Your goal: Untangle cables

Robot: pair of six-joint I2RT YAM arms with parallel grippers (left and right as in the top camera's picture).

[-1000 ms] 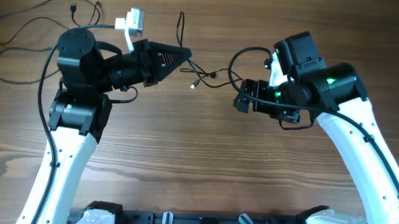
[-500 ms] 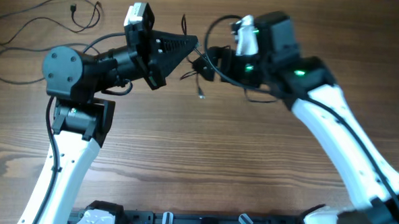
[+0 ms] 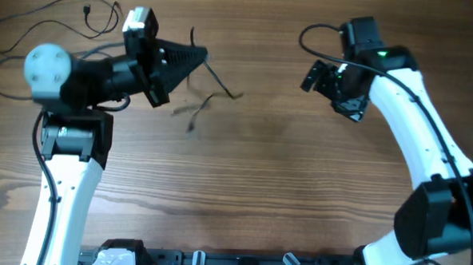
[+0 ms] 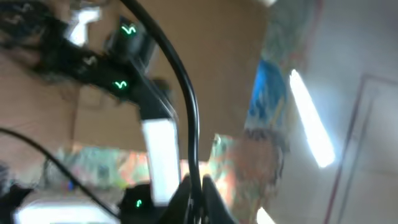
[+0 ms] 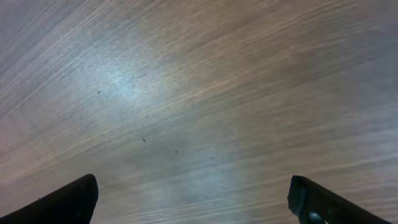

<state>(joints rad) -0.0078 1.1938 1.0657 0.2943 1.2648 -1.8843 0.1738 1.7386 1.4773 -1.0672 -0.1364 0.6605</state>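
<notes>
- From overhead, we saw the left gripper (image 3: 200, 57) pinched shut at the table's upper left, with the tangled cables (image 3: 208, 102) trailing from its tip as blurred strands above the wooden table (image 3: 258, 189).
- A loose cable (image 3: 34, 13) lay on the far left, well apart from the held strands.
- The right gripper (image 3: 325, 87) hung over the upper right, jaws spread wide and holding nothing.
- In the left wrist view, which was heavily blurred, we made out one black cord (image 4: 186, 93) rising from the closed left gripper (image 4: 194, 202).
- In the right wrist view, the right gripper (image 5: 193, 193) stood wide over bare wood (image 5: 186, 93), with no cable between its fingertips.
</notes>
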